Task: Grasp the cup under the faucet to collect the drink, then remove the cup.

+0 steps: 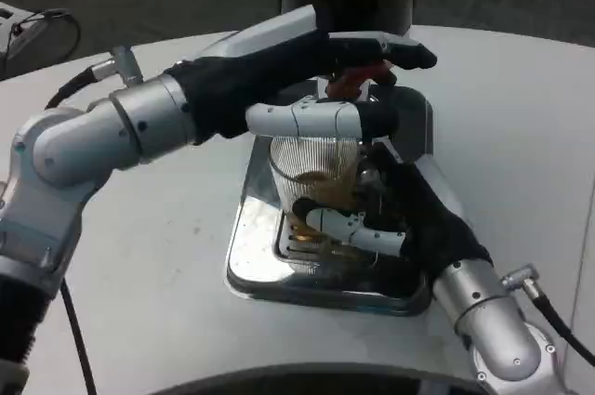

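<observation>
Ribbed clear cup (311, 181) is seen at table centre, standing on the metal drip tray (256, 269), amber drink inside. It is gripped by the right hand (390, 218), reaching in from 5 o'clock, fingers wrapped around its lower wall. The left hand (325, 79), entering from 9 o'clock, is laid over the red faucet lever (358, 79) at 12 o'clock of the cup, fingers spread apart.

Cup (311, 172) boxed in: left hand (316, 88) across its top at the red faucet lever (358, 79), right hand (372, 218) wrapped around its right side. Steel tray (251, 269) rim rings the base. Open tabletop (158, 256) to left and front.
</observation>
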You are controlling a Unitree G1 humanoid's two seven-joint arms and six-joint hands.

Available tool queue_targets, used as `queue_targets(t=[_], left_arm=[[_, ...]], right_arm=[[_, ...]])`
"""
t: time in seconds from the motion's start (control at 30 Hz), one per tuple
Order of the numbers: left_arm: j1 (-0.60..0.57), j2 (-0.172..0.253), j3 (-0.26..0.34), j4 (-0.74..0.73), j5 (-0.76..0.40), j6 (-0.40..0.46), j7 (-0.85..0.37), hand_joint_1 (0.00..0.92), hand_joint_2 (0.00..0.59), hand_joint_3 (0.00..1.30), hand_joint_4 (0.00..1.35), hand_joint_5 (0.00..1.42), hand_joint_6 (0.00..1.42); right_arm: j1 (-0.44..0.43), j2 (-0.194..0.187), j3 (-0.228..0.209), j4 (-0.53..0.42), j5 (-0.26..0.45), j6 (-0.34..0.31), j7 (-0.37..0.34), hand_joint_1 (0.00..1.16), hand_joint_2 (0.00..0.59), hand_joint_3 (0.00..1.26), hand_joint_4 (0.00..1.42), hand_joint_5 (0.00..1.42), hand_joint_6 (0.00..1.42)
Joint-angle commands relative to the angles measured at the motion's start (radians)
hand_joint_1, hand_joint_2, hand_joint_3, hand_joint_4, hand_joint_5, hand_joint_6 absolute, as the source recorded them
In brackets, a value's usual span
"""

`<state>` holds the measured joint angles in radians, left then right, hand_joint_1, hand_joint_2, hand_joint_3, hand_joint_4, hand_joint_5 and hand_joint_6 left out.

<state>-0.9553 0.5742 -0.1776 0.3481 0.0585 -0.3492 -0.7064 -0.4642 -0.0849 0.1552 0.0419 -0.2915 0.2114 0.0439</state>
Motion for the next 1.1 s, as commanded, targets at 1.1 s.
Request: queue_targets(t=[1.1], left_arm=[[0.04,0.054,0.008,-0.033,0.04,0.035,-0.053,0.0,0.001,0.24,0.16,0.23,0.11]], right_arm=[[-0.026,0.112,0.019,0.142,-0.007,-0.108,-0.182,0.72,0.2,0.0,0.0,0.04,0.08]])
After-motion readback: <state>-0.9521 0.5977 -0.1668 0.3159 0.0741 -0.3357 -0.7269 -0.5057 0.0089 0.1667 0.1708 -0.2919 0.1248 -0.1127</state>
